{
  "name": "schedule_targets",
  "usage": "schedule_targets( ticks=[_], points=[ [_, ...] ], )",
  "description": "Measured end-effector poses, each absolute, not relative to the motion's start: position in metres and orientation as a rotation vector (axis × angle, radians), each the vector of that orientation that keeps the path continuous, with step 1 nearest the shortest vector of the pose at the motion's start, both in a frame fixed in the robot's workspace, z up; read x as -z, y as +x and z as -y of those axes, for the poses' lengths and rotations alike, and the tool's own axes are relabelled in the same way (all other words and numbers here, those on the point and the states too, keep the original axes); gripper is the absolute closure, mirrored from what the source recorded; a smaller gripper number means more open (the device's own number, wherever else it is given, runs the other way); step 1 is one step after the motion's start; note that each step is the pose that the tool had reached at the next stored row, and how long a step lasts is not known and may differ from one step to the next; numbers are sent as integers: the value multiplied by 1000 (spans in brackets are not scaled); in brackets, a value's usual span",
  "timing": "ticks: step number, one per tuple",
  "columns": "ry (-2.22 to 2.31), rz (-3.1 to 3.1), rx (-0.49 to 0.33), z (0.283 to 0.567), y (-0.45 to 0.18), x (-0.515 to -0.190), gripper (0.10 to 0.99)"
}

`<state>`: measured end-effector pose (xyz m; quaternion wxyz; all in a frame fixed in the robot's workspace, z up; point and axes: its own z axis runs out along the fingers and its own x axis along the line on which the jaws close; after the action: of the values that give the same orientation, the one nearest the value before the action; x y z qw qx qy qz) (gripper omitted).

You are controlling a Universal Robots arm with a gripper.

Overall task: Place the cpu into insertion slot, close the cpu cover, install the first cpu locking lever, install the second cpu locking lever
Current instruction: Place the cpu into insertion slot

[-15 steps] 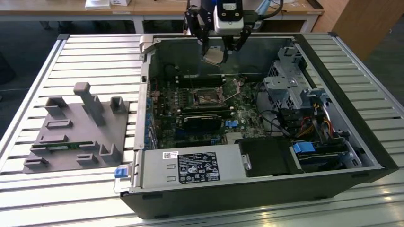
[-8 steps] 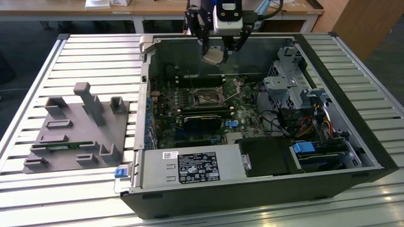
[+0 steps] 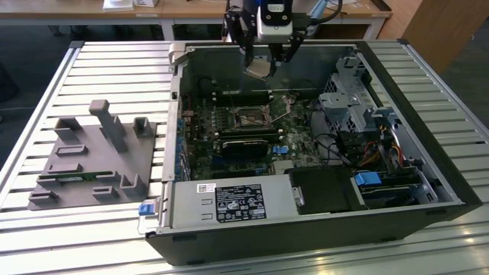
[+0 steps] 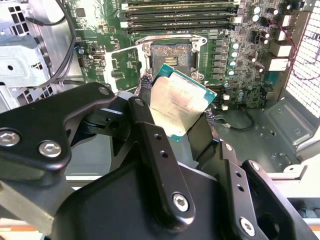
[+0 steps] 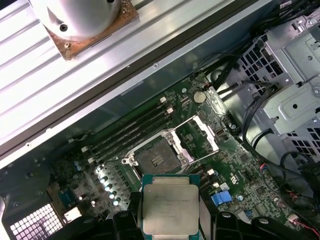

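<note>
exterior view: an open computer case (image 3: 450, 189) lies on a slatted table (image 3: 46, 86). at twelve o'clock of the case, the black gripper (image 3: 264, 64) hangs above the rear wall. its fingers are closed narrowly on the cpu (image 3: 258, 70), a small pale square chip held tilted in the air. the insertion slot (image 3: 250, 118) sits on the green board at six o'clock of the chip, well apart from it. the cpu cover (image 3: 285, 107) stands raised at three o'clock of the slot. a grey power supply (image 3: 229, 203) fills the case's six o'clock edge. a grey fixture block (image 3: 77, 166) lies at nine o'clock of the case.

second wrist view: the cpu (image 4: 177, 102) is pinched by two opposite edges between the fingers (image 4: 144, 84), silvery face showing. beyond it the insertion slot (image 4: 170, 55) lies bare with a dark centre.

first wrist view: the cpu (image 5: 170, 205) sits flat between the fingers (image 5: 134, 212). the insertion slot (image 5: 157, 159) is uncovered, and the cpu cover (image 5: 206, 132) is swung open beside it.
</note>
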<state>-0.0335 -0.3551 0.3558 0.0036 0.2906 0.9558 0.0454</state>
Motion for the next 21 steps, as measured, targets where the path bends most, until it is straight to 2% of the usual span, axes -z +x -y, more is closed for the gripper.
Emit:
schedule_targets(
  ticks=[21],
  points=[
    [1004,-2963,-142,355,-34,-356,545]
  ],
)
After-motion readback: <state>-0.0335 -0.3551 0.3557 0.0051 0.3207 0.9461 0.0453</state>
